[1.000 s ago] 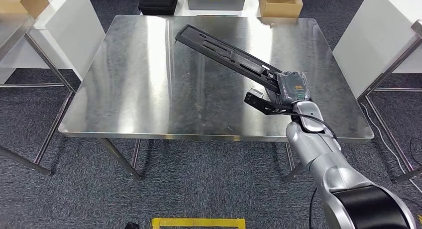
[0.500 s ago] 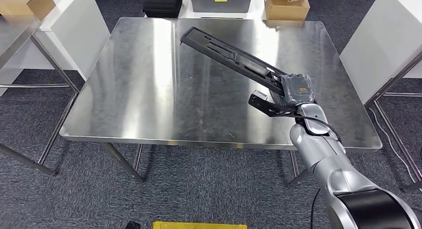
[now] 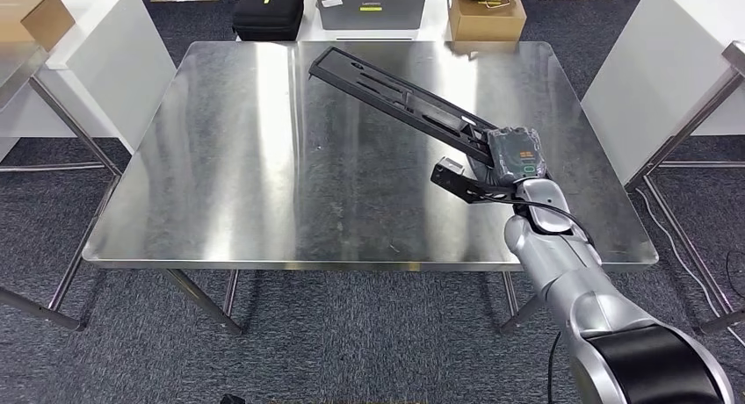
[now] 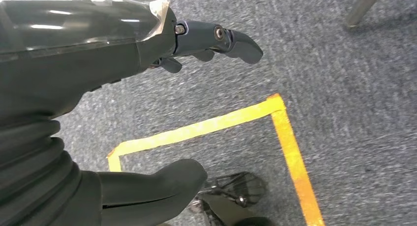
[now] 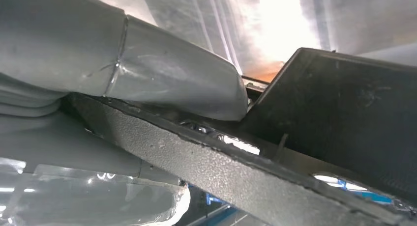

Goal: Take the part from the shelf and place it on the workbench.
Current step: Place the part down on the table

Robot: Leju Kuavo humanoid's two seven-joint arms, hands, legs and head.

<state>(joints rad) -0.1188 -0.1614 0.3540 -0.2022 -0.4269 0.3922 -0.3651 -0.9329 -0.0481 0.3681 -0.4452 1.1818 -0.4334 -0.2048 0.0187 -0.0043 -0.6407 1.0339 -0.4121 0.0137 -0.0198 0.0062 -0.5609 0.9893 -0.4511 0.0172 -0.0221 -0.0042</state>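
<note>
The part (image 3: 400,94) is a long flat black plastic panel with slots. In the head view it stretches from the far middle of the steel workbench (image 3: 255,158) toward the near right. My right hand (image 3: 515,155) grips its near end, with a short black bracket sticking out beside the hand. Whether the far end touches the tabletop I cannot tell. In the right wrist view the thick grey thumb (image 5: 162,73) presses on the textured black part (image 5: 231,174). My left hand (image 4: 147,103) hangs over the carpet with its fingers (image 4: 221,39) apart, holding nothing.
White tables stand to the left (image 3: 97,44) and right (image 3: 668,61) of the workbench. A black case (image 3: 268,10), a grey box (image 3: 371,2) and a cardboard box (image 3: 486,14) sit on a white surface beyond it. Yellow tape (image 4: 290,147) marks the carpet.
The camera has shifted, so the whole scene slides a little in the picture. The right hand still grips the part in much the same pose over the bench.
</note>
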